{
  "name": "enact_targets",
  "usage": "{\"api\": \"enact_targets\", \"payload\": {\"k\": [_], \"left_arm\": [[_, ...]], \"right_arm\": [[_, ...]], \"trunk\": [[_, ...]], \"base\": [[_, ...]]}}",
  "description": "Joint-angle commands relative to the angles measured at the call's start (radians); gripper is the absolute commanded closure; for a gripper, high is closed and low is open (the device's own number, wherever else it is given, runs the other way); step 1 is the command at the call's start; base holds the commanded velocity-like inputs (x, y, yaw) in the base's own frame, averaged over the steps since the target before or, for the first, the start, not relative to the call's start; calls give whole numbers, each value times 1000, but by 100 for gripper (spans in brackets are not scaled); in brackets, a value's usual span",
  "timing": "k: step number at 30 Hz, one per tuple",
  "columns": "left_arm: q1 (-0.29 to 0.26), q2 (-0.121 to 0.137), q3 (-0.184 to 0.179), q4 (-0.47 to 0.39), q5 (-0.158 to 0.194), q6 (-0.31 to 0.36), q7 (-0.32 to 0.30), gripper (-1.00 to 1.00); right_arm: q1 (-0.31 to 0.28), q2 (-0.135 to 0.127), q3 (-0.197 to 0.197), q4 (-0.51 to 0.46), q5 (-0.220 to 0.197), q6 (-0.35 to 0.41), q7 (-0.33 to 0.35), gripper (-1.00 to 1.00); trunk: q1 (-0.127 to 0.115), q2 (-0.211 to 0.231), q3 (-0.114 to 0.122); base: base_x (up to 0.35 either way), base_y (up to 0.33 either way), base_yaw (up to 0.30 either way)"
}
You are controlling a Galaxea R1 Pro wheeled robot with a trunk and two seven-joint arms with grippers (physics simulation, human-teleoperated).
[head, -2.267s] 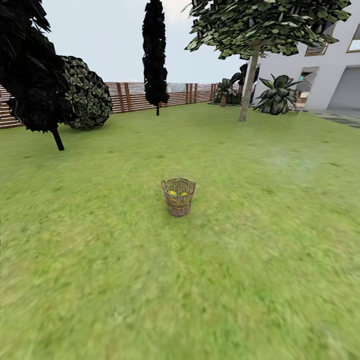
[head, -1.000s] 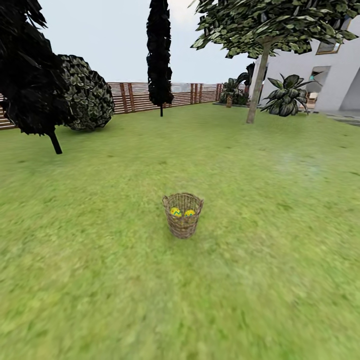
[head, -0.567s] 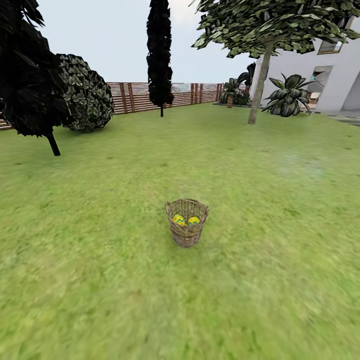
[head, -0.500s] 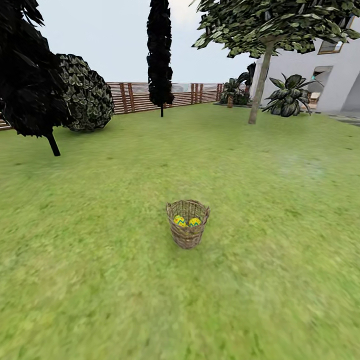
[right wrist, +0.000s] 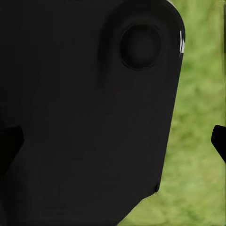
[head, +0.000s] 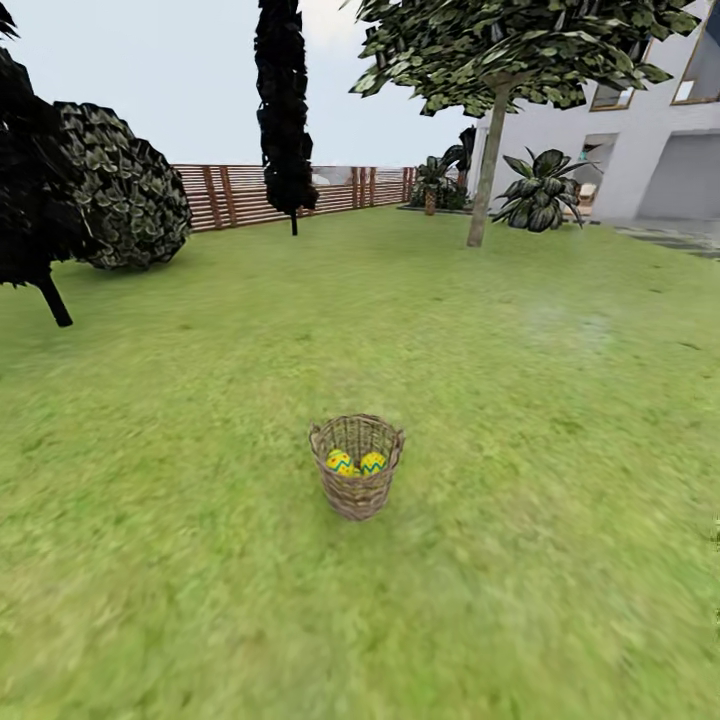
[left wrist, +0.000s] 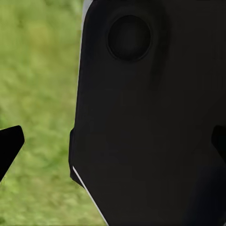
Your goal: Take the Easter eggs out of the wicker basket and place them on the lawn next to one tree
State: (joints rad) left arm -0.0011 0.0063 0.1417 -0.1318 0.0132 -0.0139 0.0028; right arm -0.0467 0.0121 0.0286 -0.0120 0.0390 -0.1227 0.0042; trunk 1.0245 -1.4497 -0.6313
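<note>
The basket (head: 356,467) stands upright on the lawn (head: 520,420), out in the open and well apart from the tree (head: 487,150) near the house (head: 640,150). Two eggs (head: 355,463) show inside it, yellow with blue zigzags, lying side by side with a small gap between them; a third, if it is there, is hidden by the wicker wall. By my judgement the eggs are hard, smooth and rounded — likely light, apt to slip or roll out of a loose pinch — so each is best taken across its widest middle, from above through the basket's open mouth. The basket itself looks light and stiff, and a careless push on its rim could tip it. The left wrist view has a dark tip of the left gripper (left wrist: 8,146) at either edge, set wide apart, with a large black body part between and grass behind; the right gripper (right wrist: 219,141) reads the same way. Both seem wide open and hold nothing — neither touches the basket or an egg.
</note>
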Motion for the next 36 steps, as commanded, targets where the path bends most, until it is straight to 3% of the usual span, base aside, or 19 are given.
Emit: {"api": "enact_targets", "payload": {"k": [1, 8, 18, 24, 25, 26, 28, 31, 33, 34, 36], "left_arm": [[0, 0, 4, 0, 1, -1, 0, -100], [0, 0, 4, 0, 1, -1, 0, -100], [0, 0, 4, 0, 1, -1, 0, -100], [0, -4, 2, -1, 0, -2, 0, -100], [-16, 38, -1, -41, -8, 16, 0, -100], [-33, 63, 0, -60, -5, 31, 0, -100], [-72, 97, 3, -82, -3, 77, 0, -100], [-188, 159, 9, -106, -1, 225, -1, -100], [-277, 176, 15, -133, 0, 321, 0, -100], [-301, 178, 16, -142, -1, 343, 0, -100], [-393, 182, 18, -173, 0, 422, 1, -100]], "right_arm": [[-1, 0, 2, 1, 4, -3, 0, -100], [-1, 2, 2, 1, 4, -3, 0, -100], [-1, 0, 3, 0, 5, -3, 0, -100], [-1, 4, 3, -1, 6, -3, -1, -100], [-6, -7, 0, -126, 7, 5, -4, -100], [-9, -8, 1, -190, 8, 16, -7, -100], [-17, -8, 1, -304, 8, 63, -11, -100], [-60, -8, 1, -537, 6, 302, -36, -100], [-125, -6, 1, -649, 5, 477, -61, -100], [-147, -5, 1, -668, 3, 513, -66, -100], [-251, -3, -1, -706, -4, 612, -83, -100]], "trunk": [[1, 0, -1], [1, 0, -1], [1, 0, -1], [1, 0, -1], [1, 0, -1], [1, 0, -1], [1, 0, -1], [1, 0, -1], [1, 0, -1], [1, 0, -1], [1, 0, -1]], "base": [[324, 1, -261], [327, 0, -202], [327, 0, -14], [87, 0, 0], [0, 0, 0], [0, 0, 0], [0, 0, 0], [0, 0, 0], [0, 0, 0], [0, 0, 0], [0, 0, 0]]}}
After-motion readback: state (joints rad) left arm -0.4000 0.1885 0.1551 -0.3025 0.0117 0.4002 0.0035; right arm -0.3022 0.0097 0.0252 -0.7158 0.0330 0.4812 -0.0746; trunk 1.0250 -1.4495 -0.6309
